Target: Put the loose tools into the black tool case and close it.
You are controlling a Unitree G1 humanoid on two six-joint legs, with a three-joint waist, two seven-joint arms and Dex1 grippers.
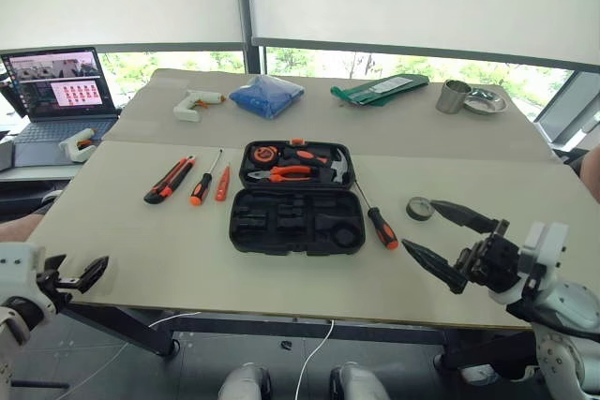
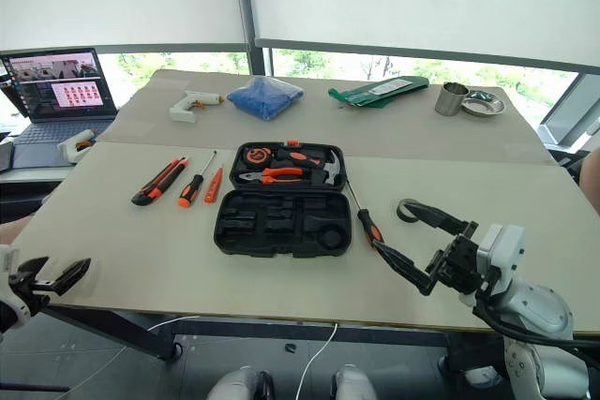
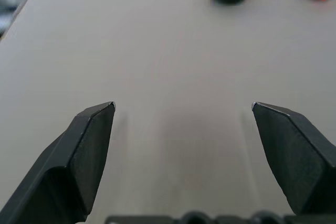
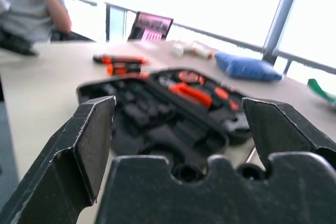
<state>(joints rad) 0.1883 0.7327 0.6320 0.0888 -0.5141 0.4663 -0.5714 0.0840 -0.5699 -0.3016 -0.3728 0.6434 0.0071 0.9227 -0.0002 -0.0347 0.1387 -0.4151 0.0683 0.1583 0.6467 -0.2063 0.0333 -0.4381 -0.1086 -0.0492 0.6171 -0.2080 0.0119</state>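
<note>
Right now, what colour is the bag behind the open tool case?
Blue; the bag shows best in the left eye view, beyond the black tool case.

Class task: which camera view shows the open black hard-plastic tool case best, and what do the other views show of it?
The left eye view: the black hard-plastic tool case lies open, both halves seen from above, pliers and hammer in the far half. The right eye view matches it. The right wrist view sees it low and blurred between the right gripper fingers.
</note>
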